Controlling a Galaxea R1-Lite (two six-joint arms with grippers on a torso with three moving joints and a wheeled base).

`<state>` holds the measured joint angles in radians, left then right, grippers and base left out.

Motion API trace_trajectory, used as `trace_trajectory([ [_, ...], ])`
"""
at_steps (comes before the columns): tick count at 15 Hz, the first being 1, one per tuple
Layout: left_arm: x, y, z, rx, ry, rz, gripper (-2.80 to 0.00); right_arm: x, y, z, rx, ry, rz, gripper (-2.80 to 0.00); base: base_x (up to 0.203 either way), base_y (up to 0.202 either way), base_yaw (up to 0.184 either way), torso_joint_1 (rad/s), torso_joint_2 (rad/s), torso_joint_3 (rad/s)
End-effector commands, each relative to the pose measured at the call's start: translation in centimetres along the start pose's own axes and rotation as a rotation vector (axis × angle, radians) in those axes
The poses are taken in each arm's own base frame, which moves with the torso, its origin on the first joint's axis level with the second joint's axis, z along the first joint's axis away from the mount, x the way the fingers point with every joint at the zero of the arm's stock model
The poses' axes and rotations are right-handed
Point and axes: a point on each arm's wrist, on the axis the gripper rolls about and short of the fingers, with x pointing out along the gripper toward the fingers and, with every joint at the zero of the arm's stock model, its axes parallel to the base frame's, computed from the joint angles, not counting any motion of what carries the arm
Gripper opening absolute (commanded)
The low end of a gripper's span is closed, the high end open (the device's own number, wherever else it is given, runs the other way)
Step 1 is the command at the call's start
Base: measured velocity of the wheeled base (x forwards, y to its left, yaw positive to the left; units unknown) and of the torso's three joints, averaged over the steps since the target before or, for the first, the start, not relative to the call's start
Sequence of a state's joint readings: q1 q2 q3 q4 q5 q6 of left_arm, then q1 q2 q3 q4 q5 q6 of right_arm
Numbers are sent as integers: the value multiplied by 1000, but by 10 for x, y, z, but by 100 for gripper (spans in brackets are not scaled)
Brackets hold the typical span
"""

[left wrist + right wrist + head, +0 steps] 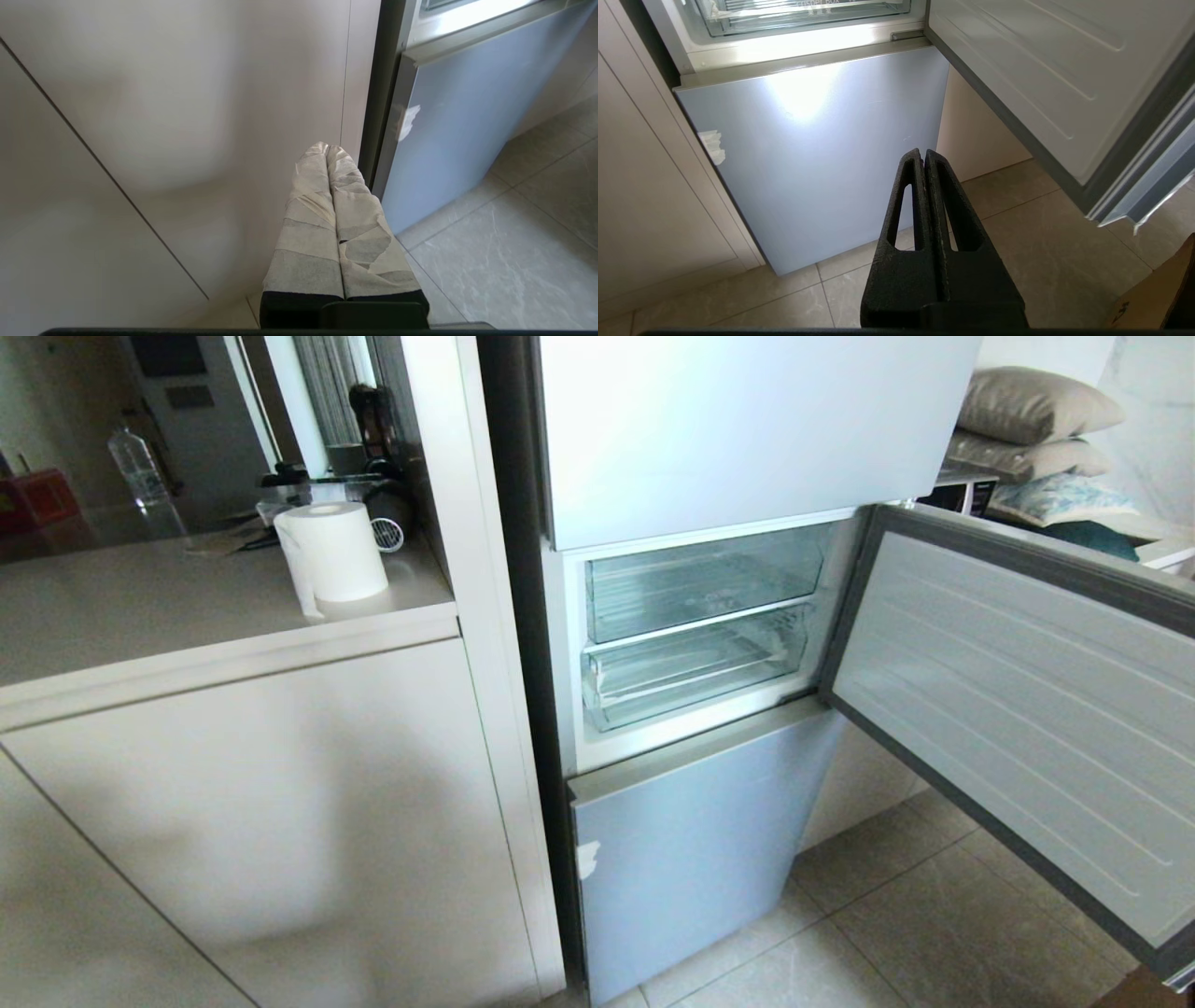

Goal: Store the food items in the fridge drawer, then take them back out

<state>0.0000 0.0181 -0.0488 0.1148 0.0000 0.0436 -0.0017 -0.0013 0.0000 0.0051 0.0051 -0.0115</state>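
The fridge's middle compartment stands open, with two clear drawers pushed in. The fridge drawer (691,674) is the shallower, lower one, under a taller clear drawer (702,581); its front also shows in the right wrist view (803,13). The food items are out of view in every frame. My left gripper (327,148), fingers wrapped in pale tape, is shut and empty, low in front of the beige cabinet beside the fridge. My right gripper (923,153), black, is shut and empty, low before the fridge's closed bottom door. Neither gripper shows in the head view.
The open compartment door (1008,709) swings out to the right over the tiled floor (896,915). A closed bottom fridge door (691,859) sits below. A beige cabinet (261,821) with a paper roll (331,555) on its counter stands left. A cardboard box (1157,291) lies near the right arm.
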Motion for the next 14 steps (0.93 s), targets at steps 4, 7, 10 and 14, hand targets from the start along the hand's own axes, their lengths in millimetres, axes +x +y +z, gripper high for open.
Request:
trace_trajectory([
  [4, -1, 0, -1, -2, -13, 2, -280, 0, 0, 0, 5, 1, -2, -280, 0, 0, 0, 0, 0, 0],
  [7, -1, 0, -2, -5, -12, 5, -280, 0, 0, 0, 5, 1, -2, -280, 0, 0, 0, 0, 0, 0],
  [10, -1, 0, -1, -5, -13, 5, -280, 0, 0, 0, 5, 1, -2, -280, 0, 0, 0, 0, 0, 0],
  [14, -1, 0, -2, -5, -12, 5, -280, 0, 0, 0, 2, 1, 0, -280, 0, 0, 0, 0, 0, 0],
])
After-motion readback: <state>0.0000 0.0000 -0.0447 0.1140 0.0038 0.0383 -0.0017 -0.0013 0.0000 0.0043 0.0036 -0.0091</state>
